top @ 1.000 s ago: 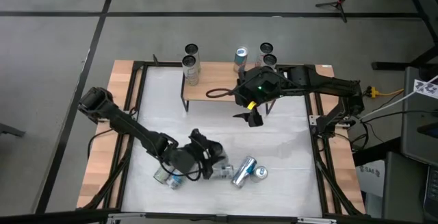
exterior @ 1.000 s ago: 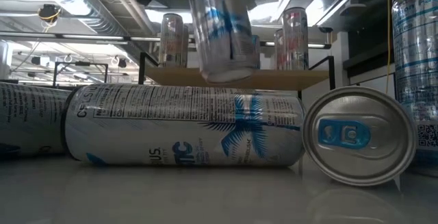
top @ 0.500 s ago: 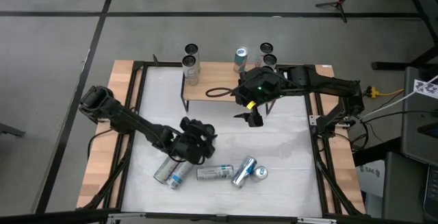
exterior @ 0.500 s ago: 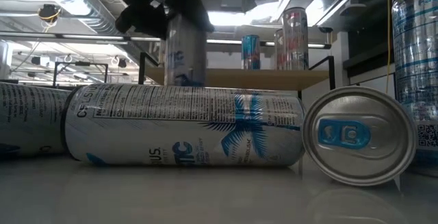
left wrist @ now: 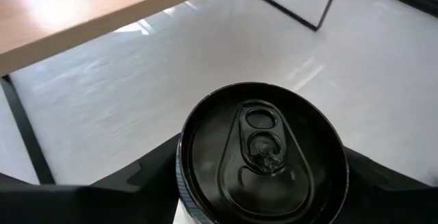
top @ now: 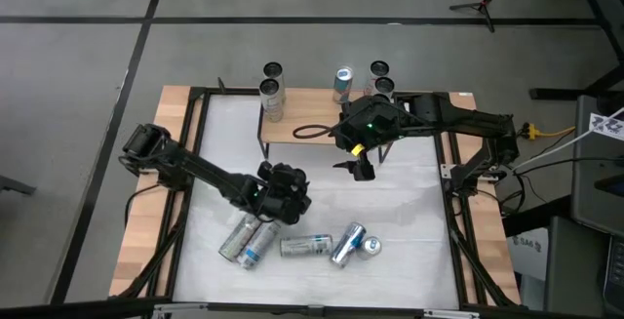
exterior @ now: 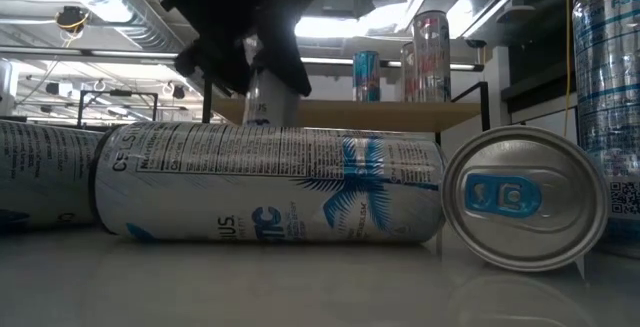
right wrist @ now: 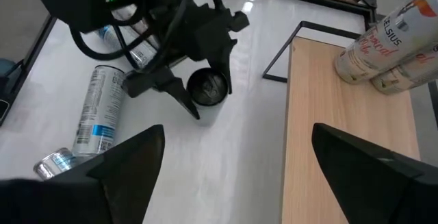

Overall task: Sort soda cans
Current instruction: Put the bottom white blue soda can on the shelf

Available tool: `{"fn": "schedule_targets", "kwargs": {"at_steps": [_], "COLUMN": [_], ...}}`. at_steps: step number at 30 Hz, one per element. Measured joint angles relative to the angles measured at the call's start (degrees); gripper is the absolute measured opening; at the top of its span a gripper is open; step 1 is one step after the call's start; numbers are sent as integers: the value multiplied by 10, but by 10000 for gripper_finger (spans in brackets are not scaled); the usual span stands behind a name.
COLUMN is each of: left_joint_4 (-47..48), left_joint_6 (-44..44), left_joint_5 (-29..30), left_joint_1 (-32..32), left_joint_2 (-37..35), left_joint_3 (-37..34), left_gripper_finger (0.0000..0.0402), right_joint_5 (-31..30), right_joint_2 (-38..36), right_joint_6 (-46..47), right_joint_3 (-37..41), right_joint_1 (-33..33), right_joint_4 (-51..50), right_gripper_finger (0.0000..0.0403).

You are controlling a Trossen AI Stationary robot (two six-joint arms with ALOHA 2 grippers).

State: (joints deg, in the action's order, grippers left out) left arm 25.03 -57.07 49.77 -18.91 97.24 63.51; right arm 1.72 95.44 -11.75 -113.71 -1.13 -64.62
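A slim silver soda can with a dark top [left wrist: 260, 148] stands upright in my left gripper [left wrist: 263, 183], near the middle of the white table [top: 409, 212]. The right wrist view shows the same can [right wrist: 207, 88]. In the low view, a lying can [exterior: 270, 182] hides its lower end. Several more cans lie near the front edge [top: 305, 246], and several stand on the wooden shelf [top: 292, 129]. My right gripper [top: 363, 168] hangs open above the table in front of the shelf. My left gripper pinches the can between its two fingers, one on either side of its upper wall [left wrist: 179, 195], just under the dark top. The fingers [left wrist: 147, 179] come at it slanting down from the table's left. The can stays upright. I cannot tell whether its base touches the table.
The shelf has a dark wire frame [top: 261, 148], and a loop of black cable [top: 310, 132] hangs from my right arm above it. Two cans [top: 244, 241] lie side by side just in front of my left gripper. One lying can [exterior: 525, 197] turns its blue-tabbed top toward the low camera.
My left gripper has carried the can from above the lying cans toward the far edge and down. It has tipped, so the can has gone from tilted to upright. The lying cans have kept their places.
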Motion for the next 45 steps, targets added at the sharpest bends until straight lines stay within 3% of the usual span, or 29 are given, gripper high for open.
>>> {"fn": "schedule_targets", "kwargs": {"at_steps": [8, 20, 28, 38, 45], "left_joint_4": [-7, -2, -3, -2, 2], "left_joint_6": [0, 0, 2, 5, 15], "left_joint_5": [-49, -92, -95, -98, -109], "left_joint_1": [5, 16, 20, 20, 17], "left_joint_2": [1, 1, 1, 1, -16], "left_joint_3": [2, 1, 1, 0, 0], "left_gripper_finger": [283, 287, 291, 352, 356], "right_joint_5": [0, 0, 0, 0, 9], "right_joint_2": [0, 0, 0, 0, 0], "right_joint_6": [0, 0, 0, 0, -1], "right_joint_3": [0, 0, 0, 0, 0], "right_joint_1": [0, 0, 0, 0, 0], "right_joint_4": [1, 1, 1, 1, 2], "right_gripper_finger": [364, 364, 364, 364, 364]}}
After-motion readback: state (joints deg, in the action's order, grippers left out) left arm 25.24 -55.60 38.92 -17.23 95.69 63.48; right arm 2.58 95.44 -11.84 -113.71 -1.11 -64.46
